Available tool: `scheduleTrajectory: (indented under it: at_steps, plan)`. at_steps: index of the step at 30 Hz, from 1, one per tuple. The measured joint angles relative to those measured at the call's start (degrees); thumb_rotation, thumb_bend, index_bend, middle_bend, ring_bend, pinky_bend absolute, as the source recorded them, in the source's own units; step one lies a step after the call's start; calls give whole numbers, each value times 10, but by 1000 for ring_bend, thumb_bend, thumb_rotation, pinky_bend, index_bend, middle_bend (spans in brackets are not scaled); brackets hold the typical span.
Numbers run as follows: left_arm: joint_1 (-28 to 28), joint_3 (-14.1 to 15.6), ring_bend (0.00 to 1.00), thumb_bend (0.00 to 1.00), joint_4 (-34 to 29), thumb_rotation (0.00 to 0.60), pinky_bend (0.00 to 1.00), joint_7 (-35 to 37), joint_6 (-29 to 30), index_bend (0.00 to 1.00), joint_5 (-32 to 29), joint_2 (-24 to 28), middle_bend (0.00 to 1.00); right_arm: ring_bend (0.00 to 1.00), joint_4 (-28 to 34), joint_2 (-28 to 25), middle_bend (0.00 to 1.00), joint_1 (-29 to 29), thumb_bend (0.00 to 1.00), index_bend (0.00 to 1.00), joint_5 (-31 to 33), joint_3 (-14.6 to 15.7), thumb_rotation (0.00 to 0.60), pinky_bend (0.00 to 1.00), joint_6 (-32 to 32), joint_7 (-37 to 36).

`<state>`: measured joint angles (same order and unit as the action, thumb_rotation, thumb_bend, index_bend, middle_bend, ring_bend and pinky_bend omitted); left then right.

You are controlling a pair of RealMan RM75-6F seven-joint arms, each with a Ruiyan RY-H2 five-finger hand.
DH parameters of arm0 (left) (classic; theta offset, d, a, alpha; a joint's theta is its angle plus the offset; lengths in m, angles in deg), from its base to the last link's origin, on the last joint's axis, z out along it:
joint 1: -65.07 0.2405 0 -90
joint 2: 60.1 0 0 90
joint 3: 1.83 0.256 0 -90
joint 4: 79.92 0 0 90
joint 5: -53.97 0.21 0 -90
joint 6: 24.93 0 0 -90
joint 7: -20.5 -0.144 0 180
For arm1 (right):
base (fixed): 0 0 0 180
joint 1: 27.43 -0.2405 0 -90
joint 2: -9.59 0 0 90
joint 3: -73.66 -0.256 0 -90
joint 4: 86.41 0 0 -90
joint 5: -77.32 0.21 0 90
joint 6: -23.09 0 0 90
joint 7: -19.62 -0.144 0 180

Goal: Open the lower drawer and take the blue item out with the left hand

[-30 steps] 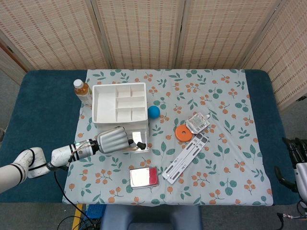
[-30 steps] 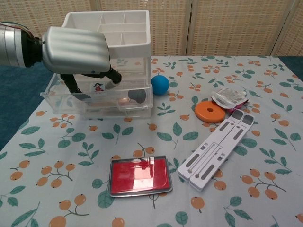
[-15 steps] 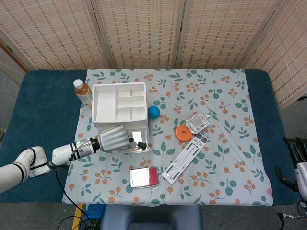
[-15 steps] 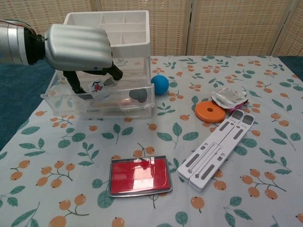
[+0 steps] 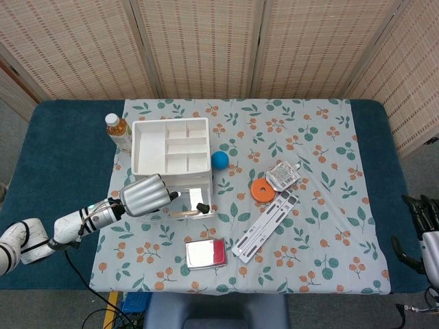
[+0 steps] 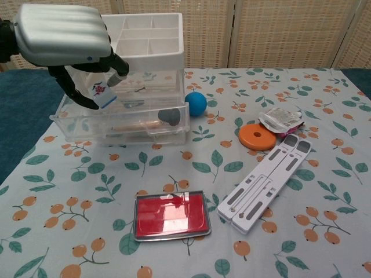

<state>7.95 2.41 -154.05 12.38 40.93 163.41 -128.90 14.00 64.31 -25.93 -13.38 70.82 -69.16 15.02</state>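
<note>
A white drawer unit [image 5: 171,147] [image 6: 152,40] stands on the floral cloth with its clear lower drawer [image 6: 119,132] [image 5: 186,210] pulled out toward me. My left hand [image 5: 144,194] [image 6: 64,35] hovers above the drawer's left end. It pinches a small white item with a blue edge and a red mark [image 6: 103,92], lifted clear of the drawer. A brown stick [image 6: 136,125] and a dark knob-like piece [image 6: 168,117] lie inside the drawer. My right hand [image 5: 423,214] hovers by the table's far right edge, holding nothing, fingers apart.
A blue ball [image 5: 219,160] [image 6: 196,103] lies right of the unit. An orange disc [image 6: 257,138], a crinkled packet [image 6: 281,120], a white folding stand [image 6: 266,182] and a red-lidded tin [image 6: 171,215] lie on the cloth. A bottle [image 5: 118,129] stands behind the unit's left corner.
My left hand has risen out of the lower drawer and moved left, carrying the small blue-edged item up with it. The right hand has barely moved.
</note>
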Motion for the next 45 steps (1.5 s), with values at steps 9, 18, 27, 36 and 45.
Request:
scheduleTrajectory:
  at_steps: [9, 18, 27, 36, 45]
  plan:
    - [67, 2, 1000, 162, -40, 600, 1000, -16, 48, 561, -29, 49, 922, 0, -9, 3, 113, -7, 432, 0, -2, -2, 600, 23, 6, -9]
    - [142, 7, 1000, 163, -41, 600, 1000, -6, 76, 560, -79, 75, 922, 0, -8, 2, 113, -10, 432, 0, -8, -3, 600, 24, 5, -10]
    - [176, 12, 1000, 163, -11, 600, 1000, -8, 42, 554, -117, 51, 922, 0, -1, -1, 113, -11, 432, 0, -12, -2, 600, 24, 4, -4]
    - [186, 4, 1000, 162, 40, 600, 1000, 9, -21, 527, -160, 2, 922, 0, 6, -4, 113, -7, 432, 0, -11, 0, 600, 23, -1, 2]
    - [192, -6, 1000, 163, 60, 600, 1000, 28, -38, 402, -175, -24, 911, 0, 7, -3, 113, -7, 432, 0, -10, 0, 600, 23, 0, 5]
